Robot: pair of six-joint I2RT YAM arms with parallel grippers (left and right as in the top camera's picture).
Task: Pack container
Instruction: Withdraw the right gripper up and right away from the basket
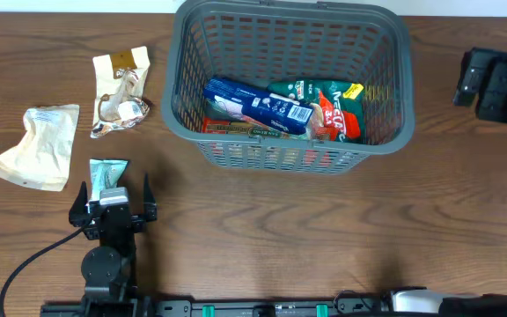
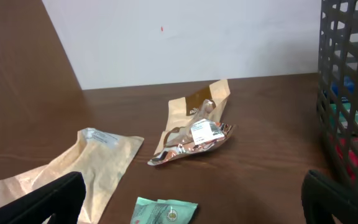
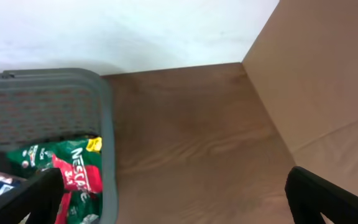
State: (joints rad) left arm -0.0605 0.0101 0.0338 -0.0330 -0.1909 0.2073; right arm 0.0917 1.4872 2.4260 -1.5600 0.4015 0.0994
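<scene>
Container [image 1: 280, 157] well apart from left gripper [image 1: 113, 190]

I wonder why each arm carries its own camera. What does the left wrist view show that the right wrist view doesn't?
Only left wrist: three loose packets on the table, a tan pouch, a torn foil wrapper and a teal packet. Only right wrist: a green packet inside the basket, and a brown panel. Both: the grey basket's side, the wooden table, a white wall, and open dark fingers: left fingers in one, right fingers in the other.
</scene>
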